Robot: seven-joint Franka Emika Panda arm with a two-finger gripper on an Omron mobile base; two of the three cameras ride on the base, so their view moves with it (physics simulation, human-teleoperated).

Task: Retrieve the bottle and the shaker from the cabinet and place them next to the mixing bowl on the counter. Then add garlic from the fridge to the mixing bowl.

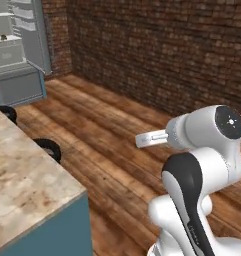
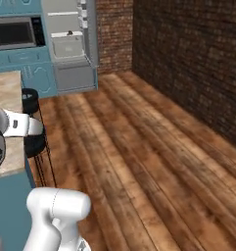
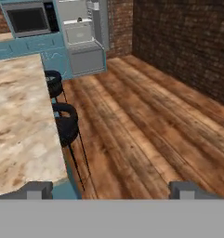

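Gripper (image 3: 111,189) jaws wide apart, empty; fridge (image 3: 83,35) stands open far ahead across the wood floor, slightly left, counter (image 3: 20,121) alongside on left

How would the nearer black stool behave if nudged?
The stool probably tips easily: thick round seat high on thin wire legs. Likely light, given that slim frame. Standing close beside the counter, it might knock against it.
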